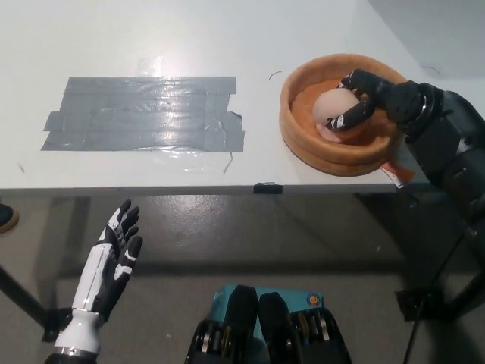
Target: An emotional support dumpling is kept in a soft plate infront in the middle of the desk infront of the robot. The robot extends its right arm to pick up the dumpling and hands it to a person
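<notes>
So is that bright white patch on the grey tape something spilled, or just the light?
Just light: in the head view, glare from an overhead lamp washes out the top edge of the grey tape patch and the white desk above it. The dumpling, under the right hand in the orange plate, looks pale and slightly overexposed. The left hand below the desk sits in dimmer light.

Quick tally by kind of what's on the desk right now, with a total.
Round white soft dumpling: 1
Orange soft round plate: 1
Grey duct-tape patch: 1
Total: 3
Black right hand is closed on the dumpling; white left hand rests open below the desk edge.
</notes>
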